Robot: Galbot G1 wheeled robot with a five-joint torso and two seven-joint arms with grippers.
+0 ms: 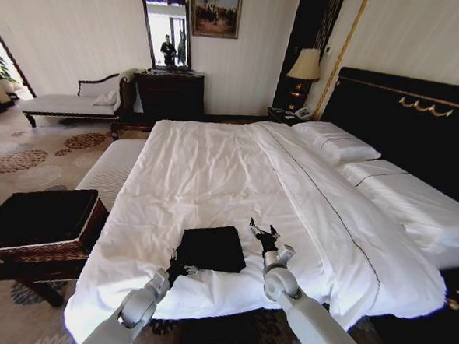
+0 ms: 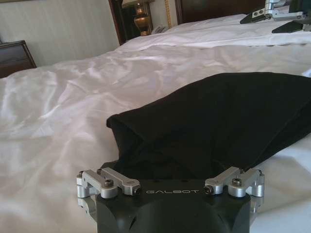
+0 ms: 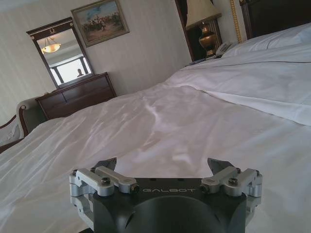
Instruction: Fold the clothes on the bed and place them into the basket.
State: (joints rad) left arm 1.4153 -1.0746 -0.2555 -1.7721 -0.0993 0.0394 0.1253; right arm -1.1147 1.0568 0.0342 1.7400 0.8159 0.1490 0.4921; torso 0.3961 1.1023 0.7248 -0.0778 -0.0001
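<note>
Head view: the top, folded into a rough black square, lies on the bed near its close long side, about midway along. L gripper sits at the top's near-left corner, touching or just over the cloth; its fingers are spread. R gripper is just beside the top's right edge, over bare sheet, fingers spread apart, nothing between them. Basket, brown wicker w/ black lining, stands on a dark wooden bench off the bed's left side, near the foot corner. Another bench runs along the same bed side, farther up. Pillows lie by the black headboard at right. Lamp on a nightstand, dresser w/ mirror at the far wall, chaise at far left.

L wrist view: the top bulks up right in front of the L gripper, dark cloth running down to the gripper body; its fingers are spread, not pinching it. R gripper shows far off past the top, fingers apart.

R wrist view: R gripper over wrinkled white sheet, both fingers wide apart, holding nothing. Bed stretches ahead; dresser, mirror, lamp beyond.
</note>
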